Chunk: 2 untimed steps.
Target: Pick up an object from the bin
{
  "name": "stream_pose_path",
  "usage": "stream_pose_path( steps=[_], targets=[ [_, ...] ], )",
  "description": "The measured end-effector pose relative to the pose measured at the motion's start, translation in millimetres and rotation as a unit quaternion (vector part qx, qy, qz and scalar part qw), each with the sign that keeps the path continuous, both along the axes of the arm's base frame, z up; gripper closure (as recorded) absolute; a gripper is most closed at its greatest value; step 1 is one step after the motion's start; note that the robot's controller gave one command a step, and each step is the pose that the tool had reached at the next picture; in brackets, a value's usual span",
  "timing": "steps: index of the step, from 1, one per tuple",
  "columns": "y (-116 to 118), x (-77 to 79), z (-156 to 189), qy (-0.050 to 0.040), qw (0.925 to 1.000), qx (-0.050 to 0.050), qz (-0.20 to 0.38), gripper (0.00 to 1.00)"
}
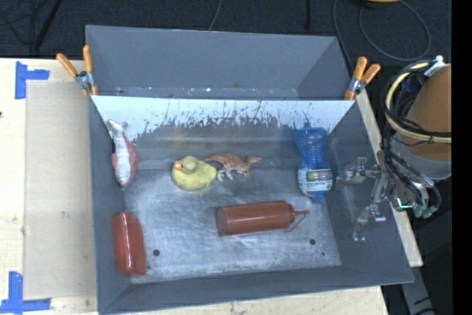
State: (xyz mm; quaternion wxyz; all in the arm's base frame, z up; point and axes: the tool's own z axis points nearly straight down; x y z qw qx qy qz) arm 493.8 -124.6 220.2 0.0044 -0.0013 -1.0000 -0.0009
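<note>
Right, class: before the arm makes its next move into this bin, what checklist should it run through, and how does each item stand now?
1. End effector is inside the bin, near its right wall: ok.
2. The nearest thing, the blue bottle, lies apart from the end effector: ok.
3. Brown squeeze bottle lies flat mid-floor with bare floor round it: ok.
4. Yellow duck is separate from the orange dinosaur: cannot tell, they lie very close together.
5. Red cylinder and fish toy are clear of the left wall: not ok, both lie against it.
</note>
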Motion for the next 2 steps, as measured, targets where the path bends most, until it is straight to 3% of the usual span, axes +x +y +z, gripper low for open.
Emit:
stream_pose_path(
  steps=[1,2],
  targets=[
    [0.8,1.8,3.6,-0.0038,1.0000,-0.001,0.002,0.00],
    [30.2,16.5,-55.3,-0.0058,0.9991,-0.001,0.043,0.00]
  ],
)
